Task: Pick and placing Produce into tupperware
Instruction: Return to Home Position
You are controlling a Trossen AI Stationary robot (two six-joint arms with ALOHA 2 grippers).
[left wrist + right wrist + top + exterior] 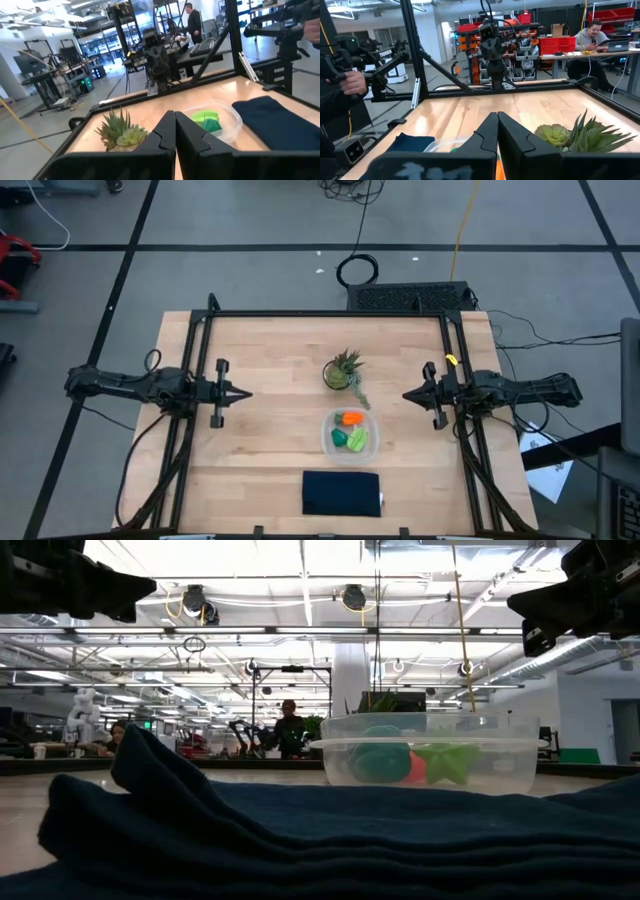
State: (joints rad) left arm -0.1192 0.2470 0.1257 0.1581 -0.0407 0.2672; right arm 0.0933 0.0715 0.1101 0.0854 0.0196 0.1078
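The clear tupperware (351, 434) stands on the table near its middle. In it lie the orange carrot (350, 418), the lime-green piece (359, 440) and the dark green piece (340, 437). The tupperware also shows in the low view (427, 750) and the left wrist view (220, 122). My left gripper (244, 393) is shut and empty above the table's left side. My right gripper (408, 394) is shut and empty above the table's right side. Both point toward the table's middle.
A spiky potted plant (345, 370) stands just beyond the tupperware. A dark navy folded cloth (342, 493) lies near the table's front edge. A black frame (330, 314) runs along the far and side edges. People show in the room behind the table.
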